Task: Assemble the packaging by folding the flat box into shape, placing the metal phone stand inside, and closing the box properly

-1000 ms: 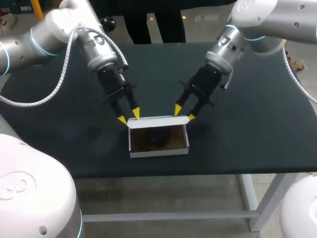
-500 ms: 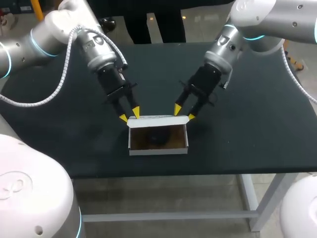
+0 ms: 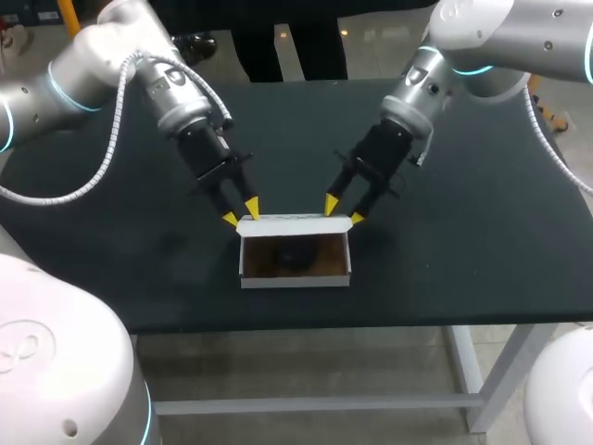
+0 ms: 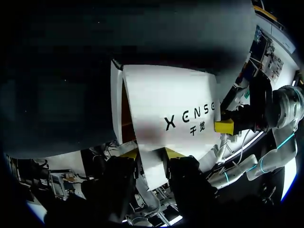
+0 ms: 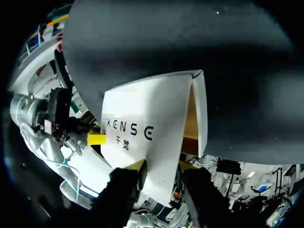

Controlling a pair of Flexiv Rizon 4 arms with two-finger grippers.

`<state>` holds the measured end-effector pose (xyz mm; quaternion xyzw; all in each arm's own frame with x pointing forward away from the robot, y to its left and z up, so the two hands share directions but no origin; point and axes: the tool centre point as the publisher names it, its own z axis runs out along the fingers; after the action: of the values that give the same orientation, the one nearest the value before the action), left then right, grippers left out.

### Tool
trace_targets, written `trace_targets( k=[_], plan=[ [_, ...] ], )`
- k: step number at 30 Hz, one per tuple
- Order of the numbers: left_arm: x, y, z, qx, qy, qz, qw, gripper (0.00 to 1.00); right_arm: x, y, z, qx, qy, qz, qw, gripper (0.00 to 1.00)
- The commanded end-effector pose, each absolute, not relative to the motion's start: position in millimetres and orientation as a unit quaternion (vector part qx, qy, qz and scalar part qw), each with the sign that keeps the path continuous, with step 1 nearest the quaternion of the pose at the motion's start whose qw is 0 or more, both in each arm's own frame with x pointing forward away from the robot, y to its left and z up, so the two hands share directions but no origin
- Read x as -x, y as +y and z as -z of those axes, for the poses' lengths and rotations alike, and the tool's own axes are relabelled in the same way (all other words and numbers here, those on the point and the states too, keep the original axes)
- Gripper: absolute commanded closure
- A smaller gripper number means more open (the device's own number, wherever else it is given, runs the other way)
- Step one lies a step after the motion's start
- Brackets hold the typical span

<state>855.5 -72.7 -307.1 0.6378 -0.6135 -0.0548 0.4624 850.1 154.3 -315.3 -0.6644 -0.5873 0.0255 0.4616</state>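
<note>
The white box [image 3: 296, 276] stands open near the table's front edge, its inside brown. A dark phone stand [image 3: 295, 258] lies in it. The lid [image 3: 295, 222] rises at the back. My left gripper [image 3: 241, 214] is at the lid's left end and my right gripper [image 3: 344, 211] at its right end. In the left wrist view the printed lid [image 4: 175, 104] narrows down between my left gripper's [image 4: 152, 154] fingers, which touch it on both sides. The right wrist view shows the lid [image 5: 142, 123] pinched the same way in my right gripper [image 5: 161, 166].
The dark table [image 3: 463, 232] spreads to both sides of the box and behind it. Its front edge [image 3: 371, 320] runs just below the box. Nothing else lies on it.
My left gripper's fingers have drawn closer together on the lid's left end, and the left arm's upper part has shifted a little to the left. The right arm has kept still.
</note>
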Motion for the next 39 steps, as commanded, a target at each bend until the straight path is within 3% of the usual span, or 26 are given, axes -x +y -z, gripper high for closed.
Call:
trace_targets(
  k=[1, 20, 39],
  plan=[
    [-850, -80, 306, -0.640, -0.612, 0.047, 0.462, 0.69, -854, 162, 316, 0.661, -0.588, -0.029, 0.465, 0.58],
    [-851, -77, 309, -0.644, -0.600, 0.024, 0.474, 0.73, -850, 158, 321, 0.658, -0.590, -0.026, 0.468, 0.58],
    [-835, -76, 321, -0.643, -0.613, 0.020, 0.458, 0.71, -843, 153, 334, 0.649, -0.598, -0.030, 0.468, 0.55]
  ],
)
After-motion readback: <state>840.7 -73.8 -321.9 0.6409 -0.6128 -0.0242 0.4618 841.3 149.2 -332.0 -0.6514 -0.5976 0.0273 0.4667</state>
